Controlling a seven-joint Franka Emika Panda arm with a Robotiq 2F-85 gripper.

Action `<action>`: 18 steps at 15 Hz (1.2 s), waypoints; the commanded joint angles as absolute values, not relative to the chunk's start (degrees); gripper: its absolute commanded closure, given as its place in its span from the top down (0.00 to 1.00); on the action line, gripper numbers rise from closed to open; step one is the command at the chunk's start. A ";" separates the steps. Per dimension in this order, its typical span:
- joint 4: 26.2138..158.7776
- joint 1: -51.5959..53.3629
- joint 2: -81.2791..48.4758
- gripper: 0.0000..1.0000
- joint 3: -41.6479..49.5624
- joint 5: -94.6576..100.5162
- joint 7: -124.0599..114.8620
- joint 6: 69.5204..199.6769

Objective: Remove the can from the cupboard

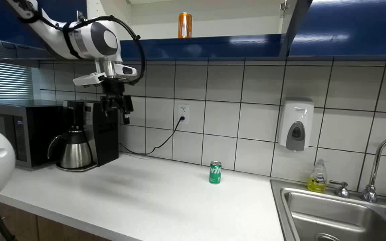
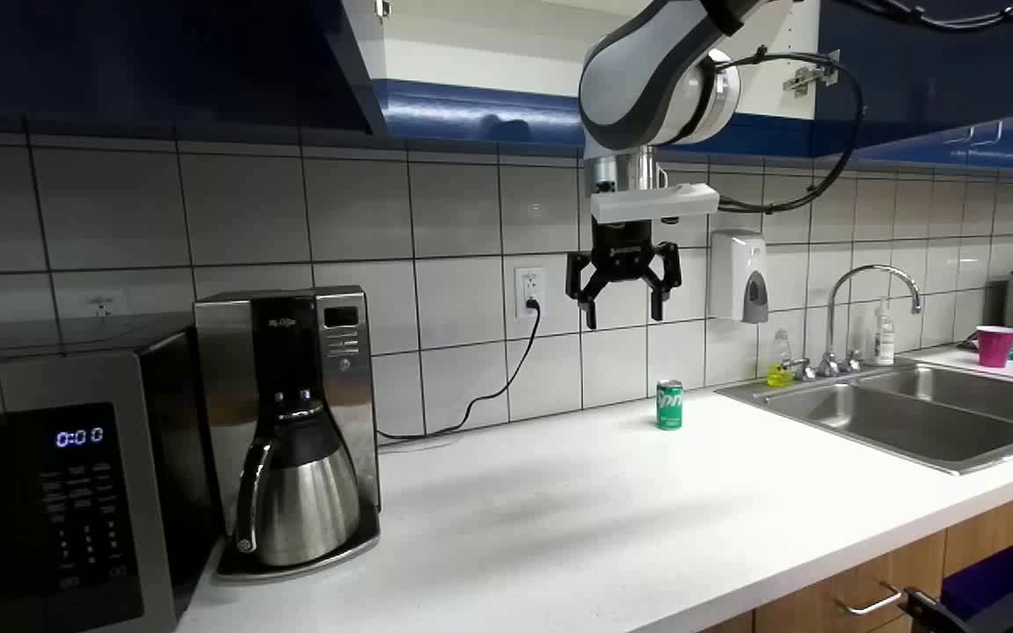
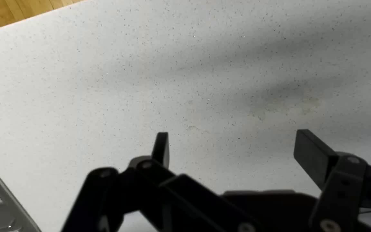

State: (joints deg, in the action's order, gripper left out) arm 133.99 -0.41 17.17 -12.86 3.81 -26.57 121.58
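Drink can (image 1: 185,25), slim and orange, is seen upright in the opened cupboard (image 1: 233,21), right by its dark blue front ledge (image 1: 206,47); whether the base is set on that ledge or partly hidden behind it cannot be told. Below the cupboard's level and well apart from the can, the pincer (image 2: 624,314) is held pointing down over the bench (image 2: 524,536). Its fingers (image 3: 314,154) are spread wide, and nothing is gripped between them. The step in hand is judged to be the approach, with no grasp yet made. For the next move, the pincer would have to be raised past the ledge, turned from downward to facing into the cupboard, and brought level with the can so that one finger is placed on either side. Once pinched, it should be lifted slightly before being drawn out, in case its base is caught by the ledge. On the bench, a green Sprite can (image 1: 215,172) is stood near the tiled wall (image 1: 224,117); it should be left alone. Farther out, a dish soap bottle (image 1: 317,179) is set at the back rim of the sink (image 1: 282,207), and at the opposite end the coffee maker (image 2: 346,378) is set beside the microwave (image 2: 89,475).
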 commanded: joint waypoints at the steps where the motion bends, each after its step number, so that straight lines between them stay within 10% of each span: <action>1: 133.89 0.68 17.09 1.00 -11.84 4.16 -26.83 121.43; 18: 130.01 0.28 20.13 1.00 -11.74 5.14 -28.66 117.64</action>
